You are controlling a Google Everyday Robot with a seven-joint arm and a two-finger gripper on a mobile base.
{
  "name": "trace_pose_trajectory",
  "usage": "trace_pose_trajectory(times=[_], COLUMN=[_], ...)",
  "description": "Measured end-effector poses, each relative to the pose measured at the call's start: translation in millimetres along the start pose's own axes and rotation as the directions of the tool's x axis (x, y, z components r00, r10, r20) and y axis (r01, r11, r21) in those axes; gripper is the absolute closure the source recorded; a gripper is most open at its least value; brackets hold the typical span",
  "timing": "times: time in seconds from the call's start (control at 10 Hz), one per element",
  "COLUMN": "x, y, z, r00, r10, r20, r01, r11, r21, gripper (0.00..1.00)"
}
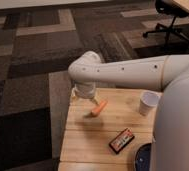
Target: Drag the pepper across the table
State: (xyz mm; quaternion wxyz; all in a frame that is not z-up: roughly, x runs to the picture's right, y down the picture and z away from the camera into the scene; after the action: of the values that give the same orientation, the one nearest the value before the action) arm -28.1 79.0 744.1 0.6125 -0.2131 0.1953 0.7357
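Near the far-left corner: gripper (85, 96), well above the table (88, 137)
Just beside it, inward: pepper (99, 108), lying flat
Gripper's hold: nothing

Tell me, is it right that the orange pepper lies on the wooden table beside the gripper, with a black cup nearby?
Not quite: the camera view shows the cup is white, not black. The pepper does lie on the table beside the gripper, near the table's far edge.
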Motion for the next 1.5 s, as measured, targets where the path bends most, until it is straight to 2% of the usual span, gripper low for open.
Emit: trace_pose_trajectory(times=[0.3, 0.7, 0.8, 1.2, 1.5], x=[1.0, 7.5, 6.5, -0.2, -17.7], y=[-28.4, -48.1, -46.8, -31.3, -23.5], z=[16.6, 34.3, 37.6, 64.8, 70.5], r00=[0.994, 0.985, 0.986, 0.996, 0.999], r10=[0.102, 0.159, 0.155, 0.089, 0.048], r20=[0.046, 0.070, 0.070, 0.002, -0.010], r01=[-0.100, -0.156, -0.151, -0.088, -0.048], r11=[0.994, 0.986, 0.987, 0.993, 0.995], r21=[-0.038, -0.055, -0.061, -0.078, -0.083], gripper=[0.26, 0.26, 0.26, 0.26, 0.26])
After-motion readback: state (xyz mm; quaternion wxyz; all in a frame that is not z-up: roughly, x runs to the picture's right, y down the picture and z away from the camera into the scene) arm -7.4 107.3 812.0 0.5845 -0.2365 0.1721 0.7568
